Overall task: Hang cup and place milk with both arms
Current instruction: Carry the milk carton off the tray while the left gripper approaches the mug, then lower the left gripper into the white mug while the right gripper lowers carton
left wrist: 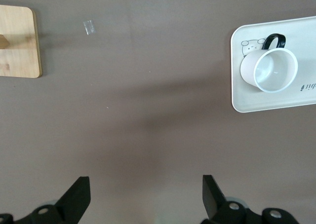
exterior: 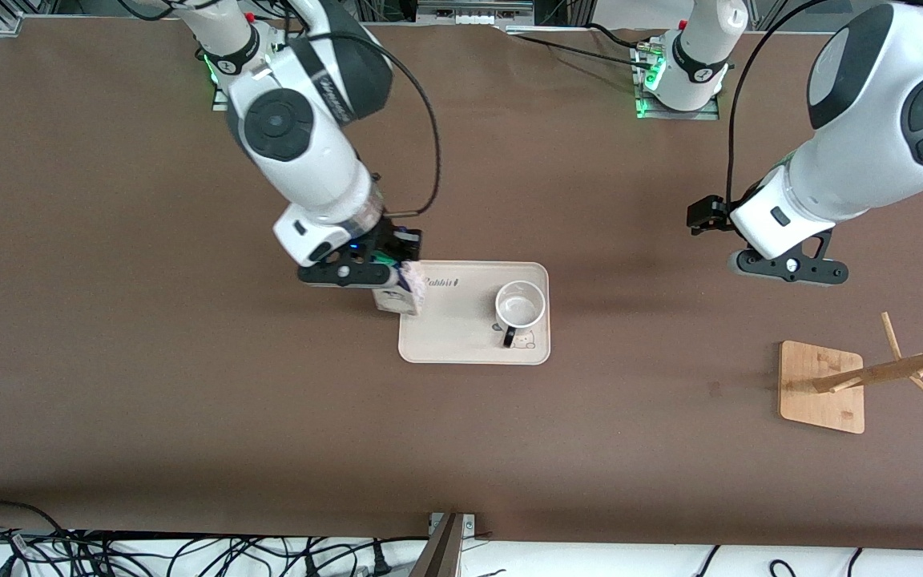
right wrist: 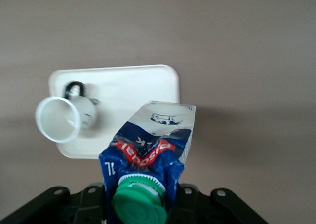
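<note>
The milk [exterior: 401, 295] is a blue and white carton with a green cap, near the end of the cream tray [exterior: 453, 336] toward the right arm. My right gripper [exterior: 393, 276] is shut on its top, with the cap right at the jaws in the right wrist view, milk [right wrist: 148, 145]. I cannot tell whether the carton rests on anything. The white cup [exterior: 520, 307] stands upright on the tray's other end, its black handle toward the front camera. My left gripper [exterior: 790, 267] hangs open and empty over bare table between tray and rack, left gripper [left wrist: 146, 194].
A wooden cup rack [exterior: 822, 385] with slanting pegs stands toward the left arm's end, nearer the front camera than the left gripper. Its base [left wrist: 17, 41] shows in the left wrist view. Brown table surrounds the tray [left wrist: 247, 98]. Cables lie along the front edge.
</note>
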You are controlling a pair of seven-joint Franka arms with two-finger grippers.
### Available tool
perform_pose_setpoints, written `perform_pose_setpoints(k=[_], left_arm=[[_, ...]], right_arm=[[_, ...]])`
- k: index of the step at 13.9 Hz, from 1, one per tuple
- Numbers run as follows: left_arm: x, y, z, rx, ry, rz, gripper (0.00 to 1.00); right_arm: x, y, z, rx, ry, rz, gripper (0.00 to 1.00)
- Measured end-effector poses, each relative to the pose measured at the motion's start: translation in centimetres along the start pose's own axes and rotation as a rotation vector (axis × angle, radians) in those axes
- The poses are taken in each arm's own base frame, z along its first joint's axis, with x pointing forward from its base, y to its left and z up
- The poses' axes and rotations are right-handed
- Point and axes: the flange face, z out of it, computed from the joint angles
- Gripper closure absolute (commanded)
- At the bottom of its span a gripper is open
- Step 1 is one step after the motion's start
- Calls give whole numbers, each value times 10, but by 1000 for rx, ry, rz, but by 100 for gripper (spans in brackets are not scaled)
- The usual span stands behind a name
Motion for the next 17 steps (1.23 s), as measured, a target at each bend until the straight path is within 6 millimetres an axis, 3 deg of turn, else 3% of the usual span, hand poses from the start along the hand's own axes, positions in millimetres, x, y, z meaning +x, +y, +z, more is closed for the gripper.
perform_pose_setpoints(k=[5, 10, 14, 17], left_arm=[[19, 42, 49, 7, -67, 63, 0], [21, 83, 69, 19, -85, 97, 0], [23, 118, 88, 27, -78, 88, 0], [25, 156, 109, 33, -64, 67, 0]], right_arm=[[52, 160, -18, -93, -111, -116, 68], [74, 290, -39, -122, -139, -153, 68], [77, 374, -47, -123, -152, -127, 68], [77, 419, -42, -116, -164, -104, 68]])
